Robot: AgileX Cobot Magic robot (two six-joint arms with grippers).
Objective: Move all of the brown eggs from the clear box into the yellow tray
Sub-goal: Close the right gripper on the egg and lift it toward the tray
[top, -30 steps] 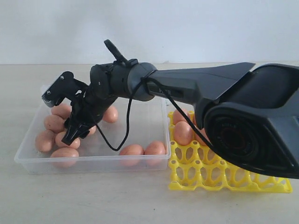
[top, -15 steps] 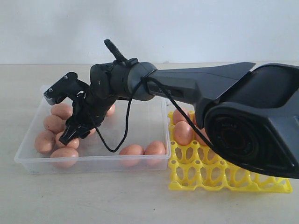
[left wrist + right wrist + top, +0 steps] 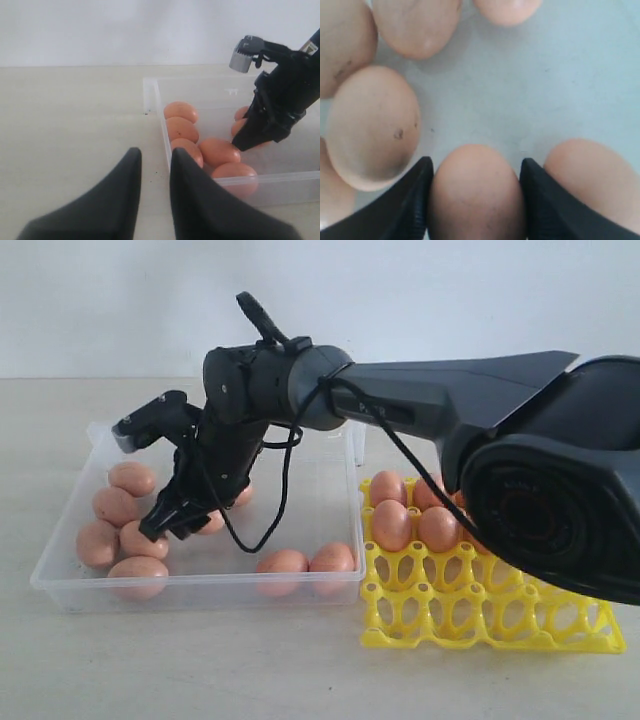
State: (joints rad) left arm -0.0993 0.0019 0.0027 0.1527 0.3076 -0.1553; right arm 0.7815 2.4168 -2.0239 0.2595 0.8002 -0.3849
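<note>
A: Where do we find free passage in the clear box (image 3: 310,505)?
B: Its middle floor lies bare. Brown eggs (image 3: 120,505) crowd the left end, close beside the right gripper (image 3: 476,167) and its clasped egg (image 3: 475,200). Two more eggs (image 3: 282,562) line the near wall, and the right arm (image 3: 420,415) spans overhead.

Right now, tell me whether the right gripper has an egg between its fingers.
Yes, in the right wrist view a brown egg sits between the black fingers of the right gripper.

Smooth matt brown eggs (image 3: 283,562), transparent plastic clear box (image 3: 310,510), glossy yellow tray (image 3: 470,615).
</note>
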